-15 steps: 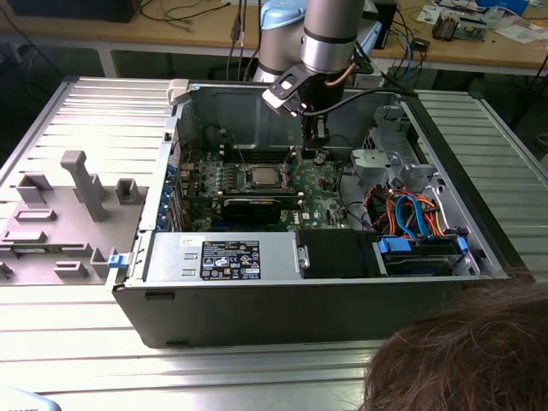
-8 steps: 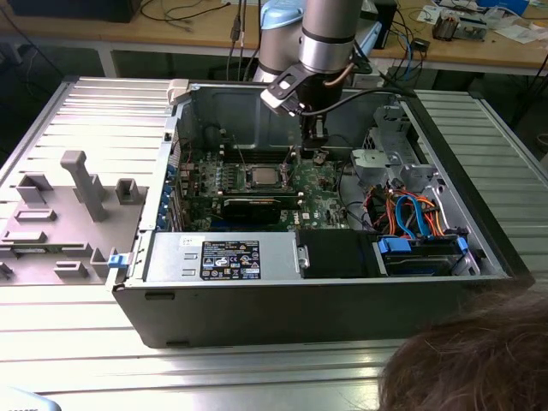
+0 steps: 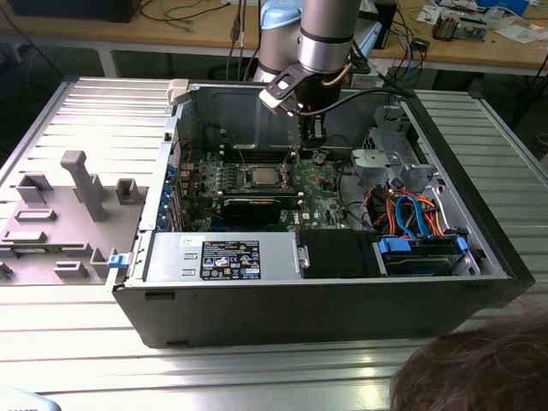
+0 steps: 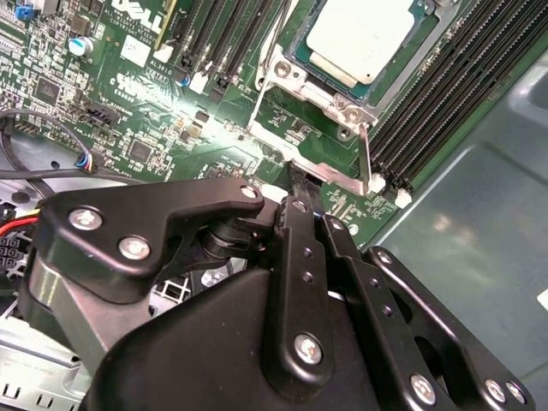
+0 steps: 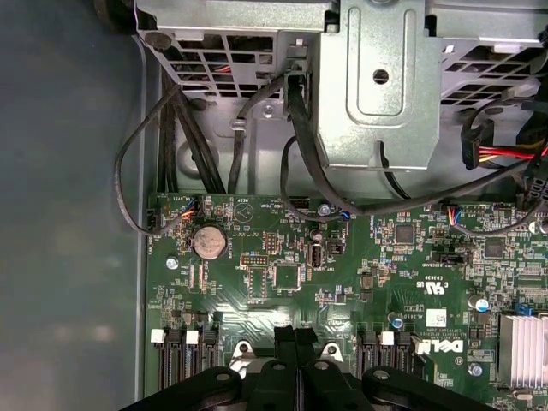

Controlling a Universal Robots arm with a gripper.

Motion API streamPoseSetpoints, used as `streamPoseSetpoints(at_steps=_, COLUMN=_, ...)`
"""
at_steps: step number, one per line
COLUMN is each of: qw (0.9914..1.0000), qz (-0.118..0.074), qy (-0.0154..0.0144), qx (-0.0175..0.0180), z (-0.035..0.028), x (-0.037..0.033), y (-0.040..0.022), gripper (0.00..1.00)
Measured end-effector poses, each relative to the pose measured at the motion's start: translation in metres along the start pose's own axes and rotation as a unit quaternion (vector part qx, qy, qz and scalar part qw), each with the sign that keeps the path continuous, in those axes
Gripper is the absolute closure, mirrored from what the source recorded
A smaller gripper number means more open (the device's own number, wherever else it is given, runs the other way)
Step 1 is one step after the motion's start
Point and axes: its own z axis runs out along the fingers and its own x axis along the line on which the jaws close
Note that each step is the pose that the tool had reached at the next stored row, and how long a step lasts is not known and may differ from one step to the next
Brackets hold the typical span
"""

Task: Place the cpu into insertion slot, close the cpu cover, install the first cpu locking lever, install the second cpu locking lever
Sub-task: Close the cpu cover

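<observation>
On the exterior view's left, a pale grey fixture plate with raised blocks (image 3: 68,214) lies on the ribbed aluminium table (image 3: 86,342), just beside the open black computer case (image 3: 300,312). Inside the case, along its near wall, sits a silver box-shaped power supply (image 3: 171,257). Past it lies the green motherboard (image 3: 321,201).

The cpu (image 3: 261,177), a small flat square chip with a dull silver-grey top, sits in its socket near the middle of the board. In the second wrist view the cpu (image 4: 364,38) lies level in the socket. The cpu cover (image 4: 330,96), a thin silver metal frame, stands raised open at the side of the socket. A thin silver rod (image 4: 366,150), possibly a locking lever, stands up at the frame's corner beside the black memory slots (image 4: 445,94).

Just towards the exterior view's right of the socket, the silver-grey robot arm (image 3: 325,34) reaches down into the case, and its black gripper (image 3: 313,135) hangs low over the board. In both wrist views the gripper (image 4: 295,175) (image 5: 295,336) has its two fingers drawn close together, with only a thin line between them. The tips are at the edge of the silver plate beside the socket; they pinch nothing.

Further right is a grey sheet-metal drive cage (image 3: 385,163), with orange and blue cables (image 3: 411,214) looping near it. A person's brown hair (image 3: 479,368) fills the near right corner.
</observation>
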Motion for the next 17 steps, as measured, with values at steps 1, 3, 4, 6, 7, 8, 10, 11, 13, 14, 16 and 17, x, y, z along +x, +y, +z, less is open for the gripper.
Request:
streamPoseSetpoints(at_steps=1, qw=1.00000, qz=0.000, qy=0.0000, qx=0.0000, z=0.0000, x=0.0000, y=-0.0003, gripper=0.89)
streamPoseSetpoints(at_steps=3, qw=1.00000, qz=0.000, qy=0.0000, qx=0.0000, z=0.0000, x=0.0000, y=-0.0009, gripper=0.89)
streamPoseSetpoints(at_steps=4, qw=1.00000, qz=0.000, qy=0.0000, qx=0.0000, z=0.0000, x=0.0000, y=-0.0012, gripper=0.89)
streamPoseSetpoints(at_steps=6, qw=1.00000, qz=0.000, qy=0.0000, qx=0.0000, z=0.0001, x=0.0001, y=-0.0020, gripper=0.89)
streamPoseSetpoints(at_steps=7, qw=1.00000, qz=0.000, qy=0.0000, qx=0.0000, z=0.0001, x=0.0001, y=-0.0025, gripper=0.89)
streamPoseSetpoints(at_steps=8, qw=1.00000, qz=0.000, qy=0.0000, qx=0.0000, z=0.0001, x=0.0001, y=-0.0028, gripper=0.89)
streamPoseSetpoints(at_steps=10, qw=1.00000, qz=0.000, qy=0.0000, qx=0.0000, z=0.0001, x=0.0001, y=-0.0033, gripper=0.89)
streamPoseSetpoints(at_steps=11, qw=1.00000, qz=0.000, qy=0.0000, qx=0.0000, z=0.0001, x=0.0001, y=-0.0035, gripper=0.89)
streamPoseSetpoints(at_steps=13, qw=1.00000, qz=0.000, qy=0.0000, qx=0.0000, z=0.0001, x=0.0001, y=-0.0039, gripper=0.89)
streamPoseSetpoints(at_steps=14, qw=1.00000, qz=0.000, qy=0.0000, qx=0.0000, z=0.0001, x=0.0001, y=-0.0043, gripper=0.89)
streamPoseSetpoints(at_steps=16, qw=1.00000, qz=0.000, qy=0.0000, qx=0.0000, z=0.0002, x=0.0002, y=-0.0049, gripper=0.89)
streamPoseSetpoints(at_steps=17, qw=1.00000, qz=0.000, qy=0.0000, qx=0.0000, z=0.0002, x=0.0002, y=-0.0056, gripper=0.89)
